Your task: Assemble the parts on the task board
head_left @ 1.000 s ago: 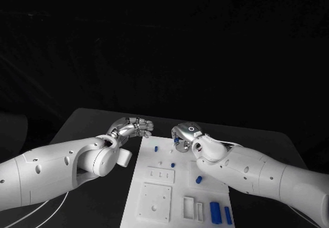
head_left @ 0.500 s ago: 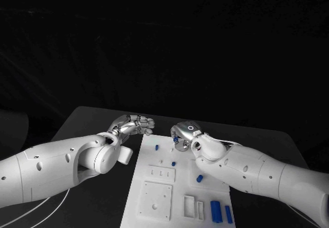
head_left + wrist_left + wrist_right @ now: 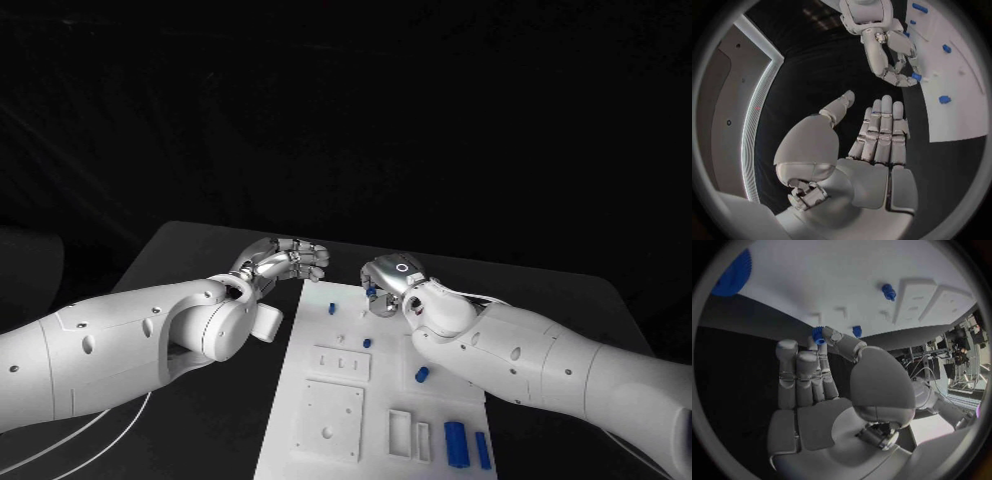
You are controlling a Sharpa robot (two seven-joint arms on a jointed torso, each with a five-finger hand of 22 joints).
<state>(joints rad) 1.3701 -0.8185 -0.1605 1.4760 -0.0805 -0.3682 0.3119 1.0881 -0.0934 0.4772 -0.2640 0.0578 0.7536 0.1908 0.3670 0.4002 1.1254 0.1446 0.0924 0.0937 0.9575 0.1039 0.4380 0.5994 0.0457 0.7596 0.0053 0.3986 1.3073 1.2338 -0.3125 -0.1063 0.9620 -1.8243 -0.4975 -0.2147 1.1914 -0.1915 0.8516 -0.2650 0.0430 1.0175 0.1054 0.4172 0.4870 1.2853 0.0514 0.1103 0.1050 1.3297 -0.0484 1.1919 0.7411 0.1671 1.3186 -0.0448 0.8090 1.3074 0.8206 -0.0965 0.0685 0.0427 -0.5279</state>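
Task judged early: on the task board [image 3: 325, 400], lower centre of the head view, several blue parts lie loose, two long ones [image 3: 454, 444] at lower right, two small ones [image 3: 421, 375] mid-board. A small blue part [image 3: 819, 335] is pinched in the right hand [image 3: 392, 285] fingers over the board's top edge, not yet seated. Left hand [image 3: 284, 262] is held empty off the top-left corner, fingers together and curled.

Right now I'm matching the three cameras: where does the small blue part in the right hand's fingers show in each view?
Head view: the blue part peeks from under the right hand, over the far end of the task board.
Left wrist view: blue part at the right hand's fingertips, beside the board's edge.
Right wrist view: blue part pinched between thumb and finger, near the board's edge.
Shared landmark: the white task board.
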